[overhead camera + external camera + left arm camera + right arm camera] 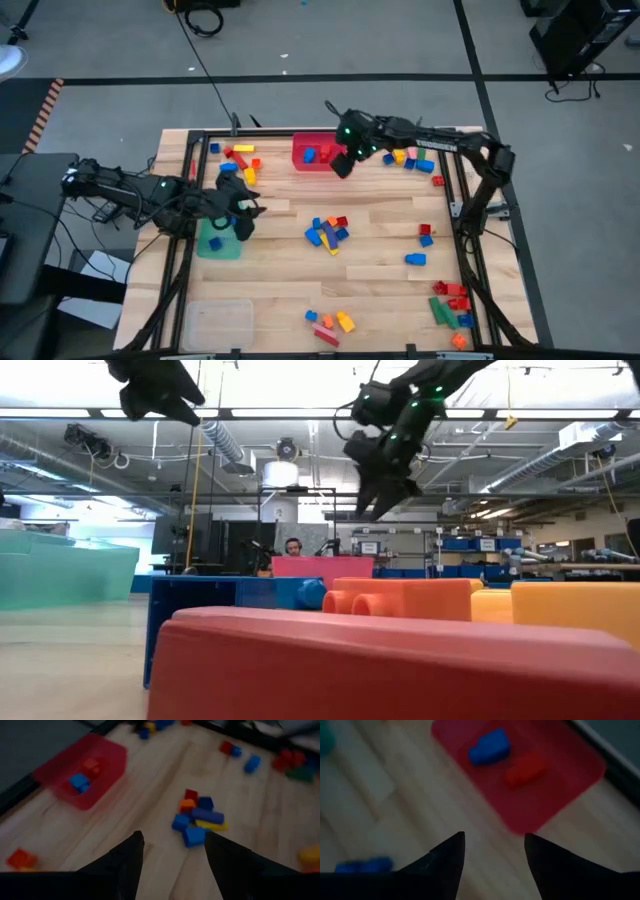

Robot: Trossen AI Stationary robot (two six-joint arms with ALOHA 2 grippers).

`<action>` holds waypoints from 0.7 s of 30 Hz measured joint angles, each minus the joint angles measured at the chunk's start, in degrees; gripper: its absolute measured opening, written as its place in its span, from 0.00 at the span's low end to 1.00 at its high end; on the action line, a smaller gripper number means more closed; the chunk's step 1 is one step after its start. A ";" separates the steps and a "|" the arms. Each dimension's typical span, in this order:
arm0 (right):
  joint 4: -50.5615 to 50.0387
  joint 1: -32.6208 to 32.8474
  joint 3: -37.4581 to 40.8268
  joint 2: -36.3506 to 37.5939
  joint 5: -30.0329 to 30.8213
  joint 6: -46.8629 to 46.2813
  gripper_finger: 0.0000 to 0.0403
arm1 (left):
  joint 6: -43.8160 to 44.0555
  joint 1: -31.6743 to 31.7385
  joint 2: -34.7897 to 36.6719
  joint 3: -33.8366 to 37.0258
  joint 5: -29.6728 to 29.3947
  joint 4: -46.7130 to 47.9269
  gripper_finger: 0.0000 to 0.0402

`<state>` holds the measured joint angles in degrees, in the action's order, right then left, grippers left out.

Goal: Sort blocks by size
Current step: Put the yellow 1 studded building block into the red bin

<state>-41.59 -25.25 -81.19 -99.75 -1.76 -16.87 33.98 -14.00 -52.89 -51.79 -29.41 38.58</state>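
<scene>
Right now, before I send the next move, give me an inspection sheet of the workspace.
Surface: wooden table, dark frame rails around it.
Job's things: blocks, central pile; others scattered along the edges; blue and red ones in the red bin; green bin.
Clutter: clear bin.
Grippers: left gripper open, empty, over the green bin; right gripper open, empty, beside the red bin.
Cables: black cable on the floor.
Surroundings: a person behind the table.
</scene>
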 joint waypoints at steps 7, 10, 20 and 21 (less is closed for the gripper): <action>2.92 5.47 14.21 13.11 0.02 -3.18 0.54 | 10.81 2.45 -2.00 0.00 -1.22 0.79 0.55; 4.60 7.86 20.07 19.56 -0.01 -5.37 0.53 | 13.43 3.80 -3.25 0.00 -1.24 0.72 0.57; 6.06 12.63 32.30 35.65 0.12 -9.91 0.53 | 23.30 8.25 -10.28 0.00 -1.22 0.61 0.72; 6.03 12.81 33.08 36.68 0.20 -9.98 0.53 | 23.93 8.78 -11.19 0.00 -1.22 0.36 0.72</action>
<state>-35.56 -12.44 -48.11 -63.07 -1.56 -26.85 57.91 -5.23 -64.08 -51.79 -30.63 38.94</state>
